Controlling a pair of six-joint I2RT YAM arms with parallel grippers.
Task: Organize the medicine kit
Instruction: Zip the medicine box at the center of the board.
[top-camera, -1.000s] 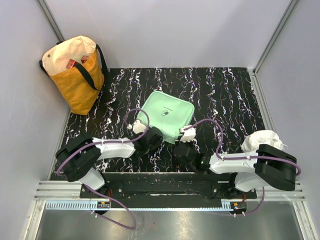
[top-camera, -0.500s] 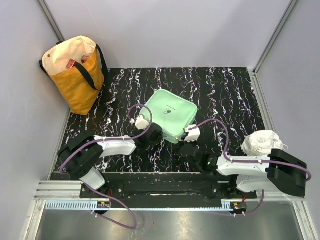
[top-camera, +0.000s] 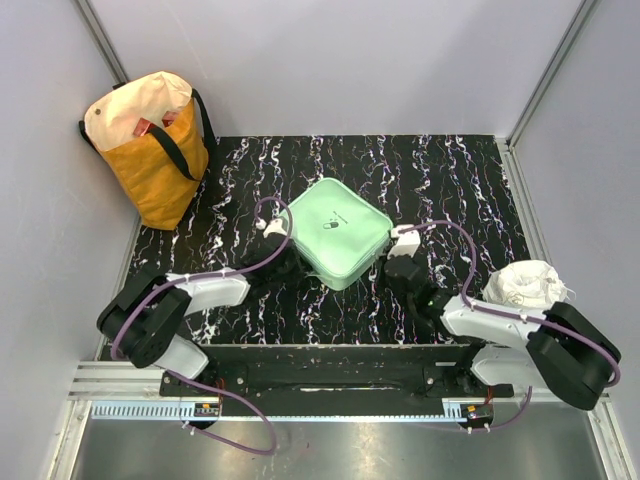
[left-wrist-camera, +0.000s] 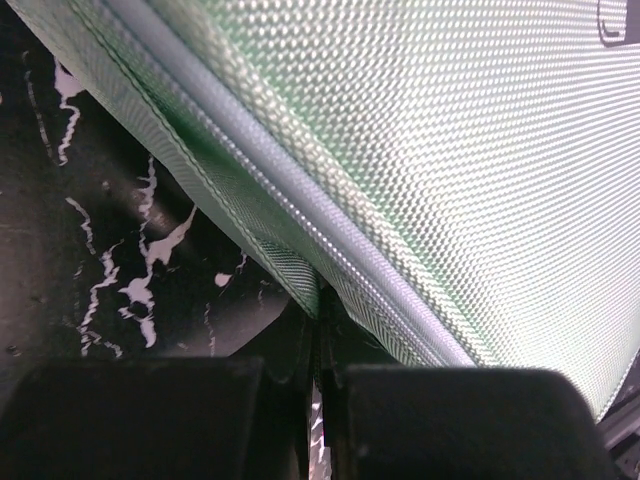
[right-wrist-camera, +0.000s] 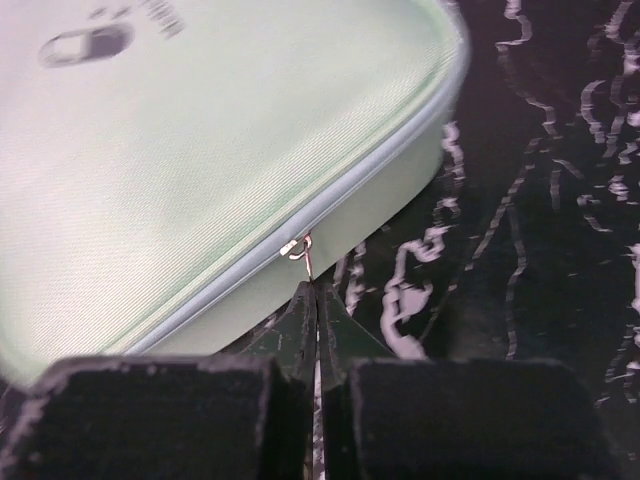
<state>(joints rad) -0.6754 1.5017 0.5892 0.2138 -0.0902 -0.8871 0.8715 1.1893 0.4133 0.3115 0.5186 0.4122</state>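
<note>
The medicine kit (top-camera: 338, 232) is a mint-green zip case lying closed on the black marbled table, pill logo on its lid. My left gripper (top-camera: 283, 262) is at the kit's left near corner, shut and pinching the case's lower seam edge (left-wrist-camera: 305, 285). In the left wrist view the gripper (left-wrist-camera: 322, 325) sits right under the textured green lid (left-wrist-camera: 430, 150). My right gripper (top-camera: 400, 266) is at the kit's right near edge. In the right wrist view it (right-wrist-camera: 316, 292) is shut on the small metal zipper pull (right-wrist-camera: 303, 252) of the grey zip line (right-wrist-camera: 240, 265).
A yellow-and-cream tote bag (top-camera: 150, 140) stands at the back left corner. A crumpled white bag (top-camera: 525, 285) lies at the right, beside the right arm. Grey walls enclose the table on three sides.
The kit has turned so a corner points toward me. The right gripper moved right and away along the near edge with the zipper pull. The left gripper barely moved and has closed on the case.
</note>
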